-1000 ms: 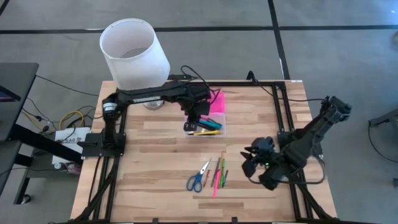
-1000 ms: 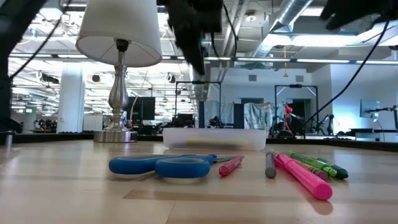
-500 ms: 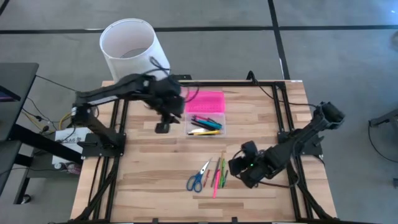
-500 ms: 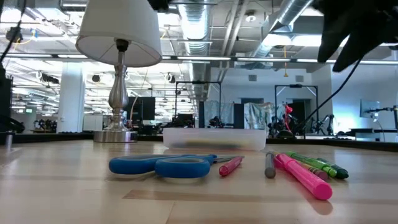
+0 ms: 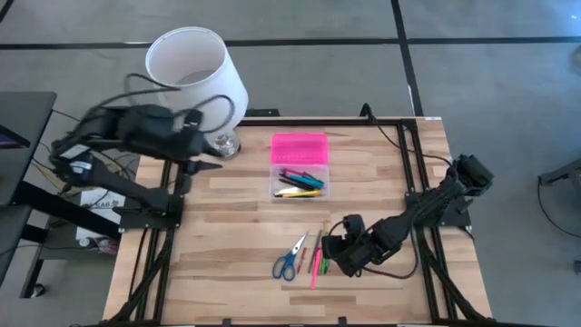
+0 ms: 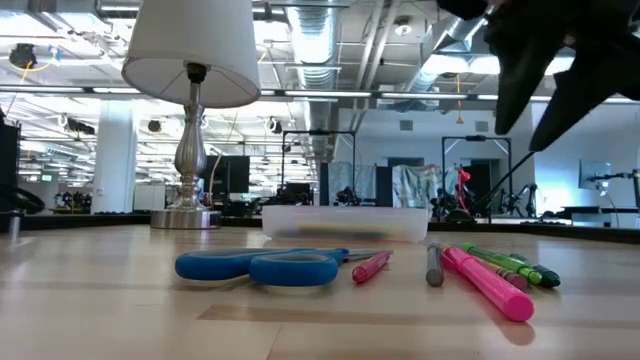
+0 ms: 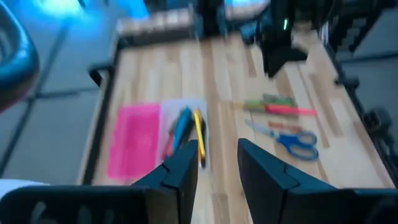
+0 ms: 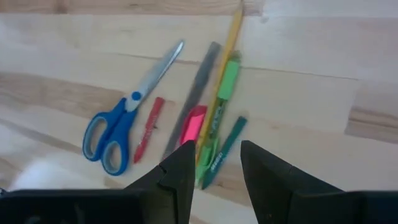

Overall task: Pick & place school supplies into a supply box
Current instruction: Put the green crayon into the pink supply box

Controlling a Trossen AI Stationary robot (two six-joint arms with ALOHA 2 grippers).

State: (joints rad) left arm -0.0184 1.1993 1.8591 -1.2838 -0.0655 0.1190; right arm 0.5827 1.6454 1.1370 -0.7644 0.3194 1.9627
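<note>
Starting at the left side, the left gripper (image 5: 201,166) hangs over the table's left edge, near the lamp (image 5: 195,77), its fingers a narrow gap apart and holding nothing. Toward the middle sits the supply box (image 5: 300,180), its pink lid (image 5: 299,148) folded flat behind the clear base, which already holds a few pens. Nearer the front edge lie the loose pieces: blue-handled scissors (image 5: 289,259), then a small red crayon (image 8: 148,129), a grey pen (image 8: 194,95), a pink marker (image 5: 316,265) and several green markers (image 8: 216,140) bunched side by side with a yellow pencil (image 8: 229,42). The right gripper (image 5: 334,252) hovers over that bunch, fingers parted and empty. These pens look light, stiff and smooth, so they will likely roll or slip; a pinch across the middle of one barrel seems safest, though touching neighbours may get dragged along. The outermost green marker probably offers the cleanest grasp.
</note>
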